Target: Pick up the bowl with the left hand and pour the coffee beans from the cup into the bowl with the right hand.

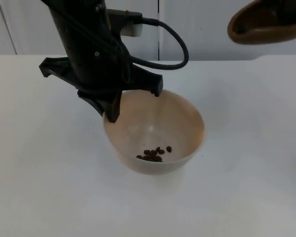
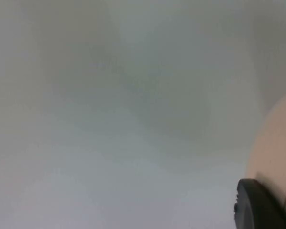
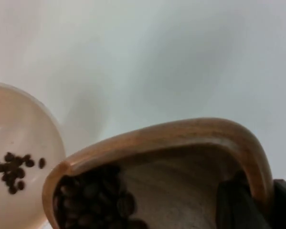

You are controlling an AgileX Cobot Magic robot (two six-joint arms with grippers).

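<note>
White table top [image 1: 34, 187] ran back to a grey partition wall [image 1: 202, 29]. Left gripper [image 1: 133, 101] was at the centre of the table, fingers closed on the left rim of the bowl [image 1: 177, 126], one finger inside & one outside the wall. Bowl was pale, cream-pink, tilted a bit toward the camera; can't tell from top view whether it was lifted off the table or resting on it. Small cluster of coffee beans [image 1: 152, 154] lay in the bowl's bottom. In left wrist view, a black fingertip [image 2: 259, 205] sat against the bowl's pale wall [image 2: 276, 143].

Right gripper [image 3: 250, 205] was up near the wall on the right side, well apart from the bowl, clamped on the rim of the brown wooden cup [image 1: 266, 22]. In right wrist view the cup [image 3: 181, 143] was tipped, w/ more beans [image 3: 92, 200] piled at its lower end, bowl [image 3: 18, 138] just beside it.
</note>
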